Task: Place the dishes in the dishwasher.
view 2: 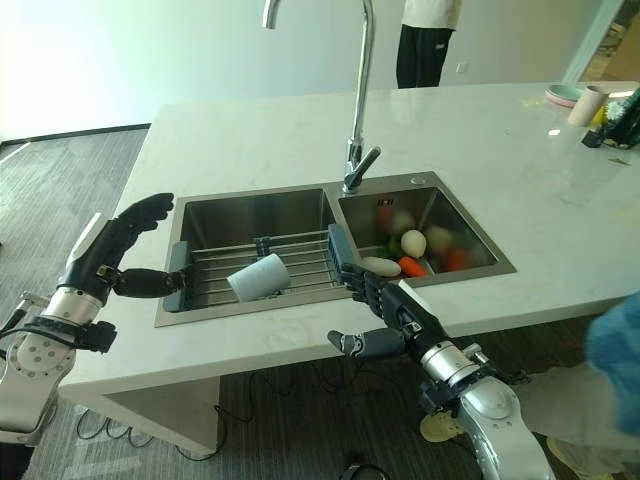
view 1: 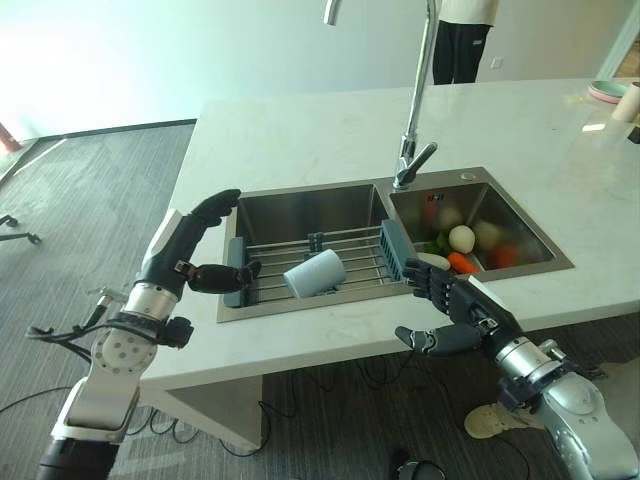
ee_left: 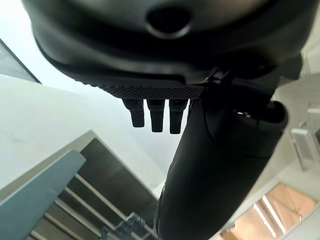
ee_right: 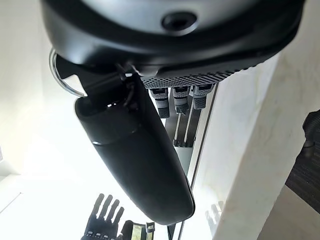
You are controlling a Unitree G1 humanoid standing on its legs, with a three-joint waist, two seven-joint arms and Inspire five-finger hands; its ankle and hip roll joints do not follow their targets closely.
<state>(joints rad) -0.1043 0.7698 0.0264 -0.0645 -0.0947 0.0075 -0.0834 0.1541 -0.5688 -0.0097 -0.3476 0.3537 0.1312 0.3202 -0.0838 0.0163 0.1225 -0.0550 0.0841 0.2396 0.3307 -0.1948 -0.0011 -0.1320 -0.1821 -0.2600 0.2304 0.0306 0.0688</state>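
Cup [view 1: 316, 273] lies tipped on the rack [view 1: 310, 262] over the left basin of the sink [view 1: 300, 205]. At three o'clock from it, vegetables [view 1: 462, 245] sit in the right basin. Faucet [view 1: 416, 100] stands at twelve, behind the divider. Left hand [view 1: 190, 250] at nine o'clock of the rack, right hand [view 1: 452, 305] at four.

Both eye views look down from head height at the sink [view 1: 330, 215], centre frame, sharing it. Wrist cams sit super close behind each palm, both catching the rack [ee_left: 75, 195].
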